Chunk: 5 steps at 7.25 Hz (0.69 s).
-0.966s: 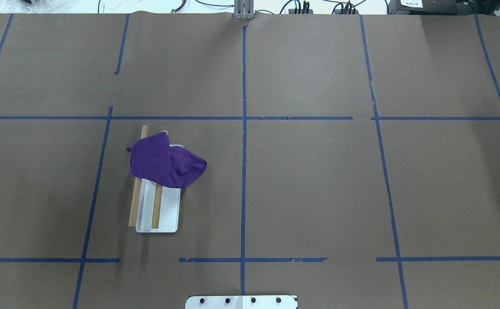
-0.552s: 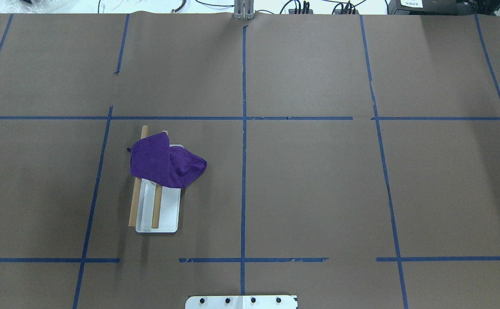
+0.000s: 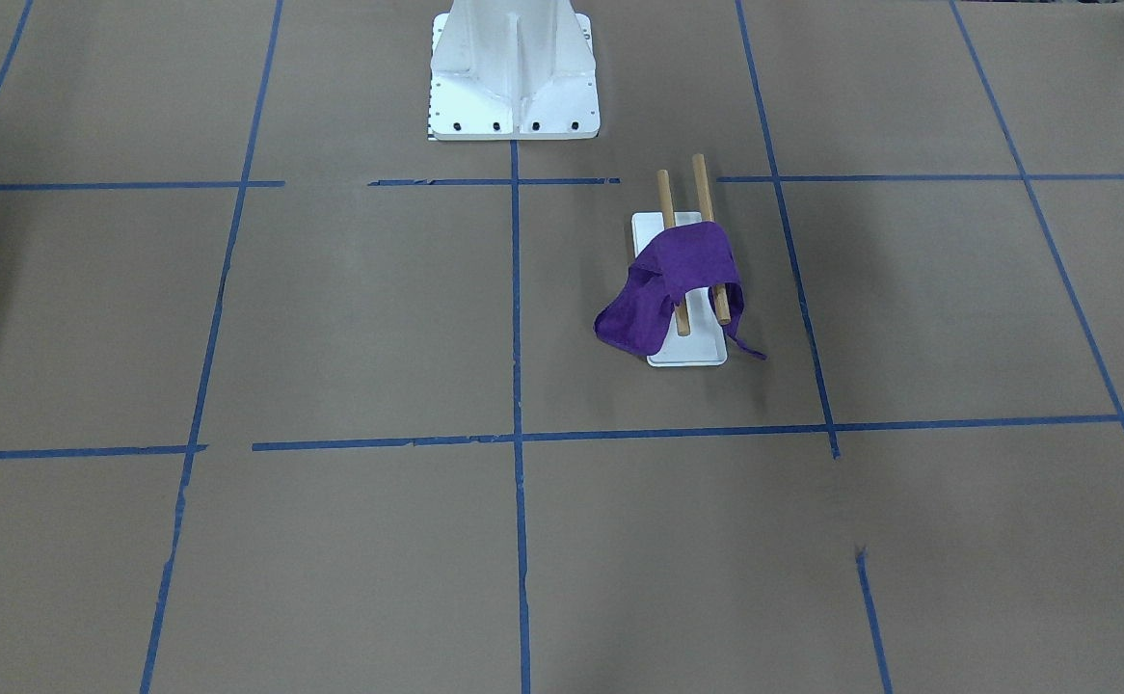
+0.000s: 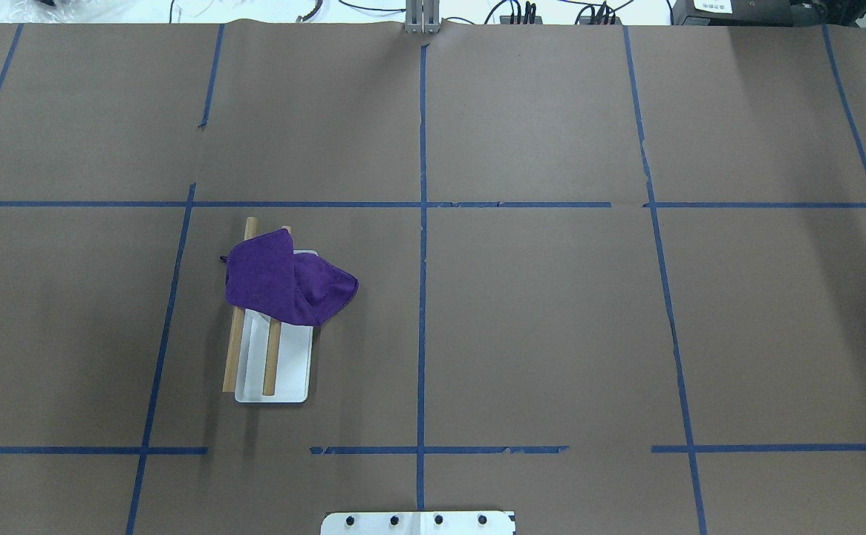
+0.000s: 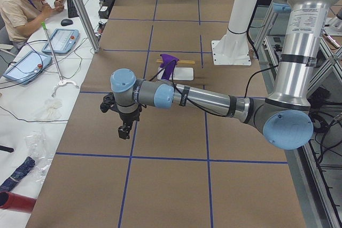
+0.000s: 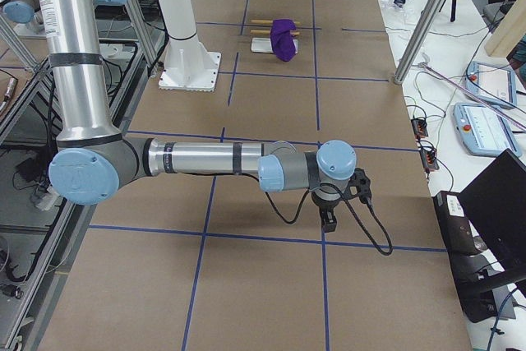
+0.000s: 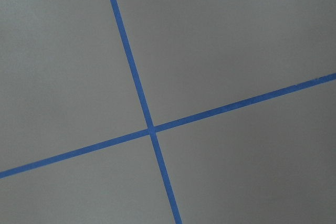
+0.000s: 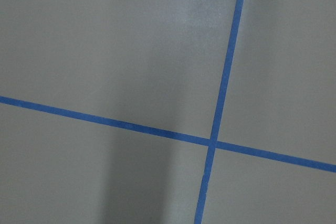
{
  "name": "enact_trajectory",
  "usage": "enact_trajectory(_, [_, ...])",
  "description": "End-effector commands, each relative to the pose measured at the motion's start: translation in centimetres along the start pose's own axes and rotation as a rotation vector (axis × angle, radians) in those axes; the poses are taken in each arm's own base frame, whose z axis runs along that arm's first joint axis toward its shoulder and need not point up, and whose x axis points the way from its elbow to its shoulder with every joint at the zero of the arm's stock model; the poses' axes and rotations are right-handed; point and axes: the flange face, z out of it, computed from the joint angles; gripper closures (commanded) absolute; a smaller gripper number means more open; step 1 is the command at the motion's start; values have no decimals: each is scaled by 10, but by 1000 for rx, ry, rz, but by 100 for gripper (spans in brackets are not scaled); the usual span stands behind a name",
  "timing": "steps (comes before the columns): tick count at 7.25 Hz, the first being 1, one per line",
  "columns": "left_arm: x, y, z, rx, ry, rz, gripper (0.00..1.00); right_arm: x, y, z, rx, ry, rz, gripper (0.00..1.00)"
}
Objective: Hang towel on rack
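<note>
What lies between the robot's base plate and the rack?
Only bare brown paper and one blue tape line before the rack, per the front-facing view.

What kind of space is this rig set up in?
Most likely a robotics lab data-collection cell. The table is covered in brown paper with a blue tape grid. A teach pendant lies on the side desk by a seated operator. There is also a bolted white robot pedestal.

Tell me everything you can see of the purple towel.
The soft, deep purple cloth towel lies crumpled over both wooden rods of the white-based rack, covering the end farther from the robot. Its bunched bulk sags off one side toward the table centre; a thin corner trails down the other side. Nothing holds it.
</note>
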Motion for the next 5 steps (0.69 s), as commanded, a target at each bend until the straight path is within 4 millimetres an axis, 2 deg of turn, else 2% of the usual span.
enact_trajectory(1, [-7, -1, 9, 12, -1, 15, 0, -13, -5, -22, 15, 10, 1, 0])
enact_trajectory(2, [-17, 3, 21, -9, 0, -4, 0, -43, -8, -32, 12, 5, -32, 0])
enact_trajectory(3, [-26, 9, 32, -32, 3, -25, 0, -75, -5, -58, 11, 16, -43, 0])
enact_trajectory(4, [-26, 10, 32, -33, 5, -29, 0, -83, 0, -68, 9, 51, -44, 0])
enact_trajectory(5, [-21, 2, 27, -19, 5, -12, 0, -84, 4, -66, -4, 56, -39, 0])
